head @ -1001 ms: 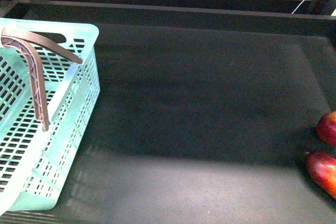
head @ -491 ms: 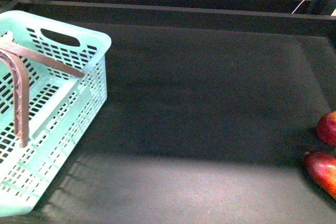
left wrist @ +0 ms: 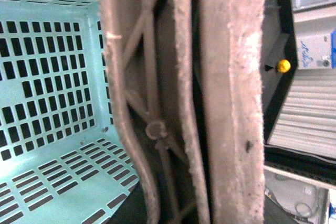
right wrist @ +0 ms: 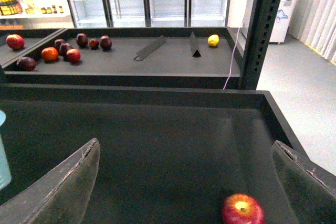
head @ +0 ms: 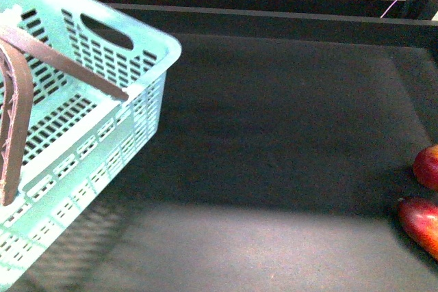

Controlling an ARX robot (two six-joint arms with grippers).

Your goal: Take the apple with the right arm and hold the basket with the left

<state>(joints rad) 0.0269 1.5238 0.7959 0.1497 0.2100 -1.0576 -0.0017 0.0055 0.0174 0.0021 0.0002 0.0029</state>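
Nothing really readable here tbh: the white box has scribbly blue lettering on its side, and the bottles have labels, all too blurry.

The basket is smooth slotted plastic, its handles scuffed; the apple skin shines.

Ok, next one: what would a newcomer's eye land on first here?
The big turquoise basket fills the left of the front view, tilted, its brown handles raised. At the far right edge lie the round red apple and a longer red fruit nearer the camera. The right gripper hangs open over the dark shelf.
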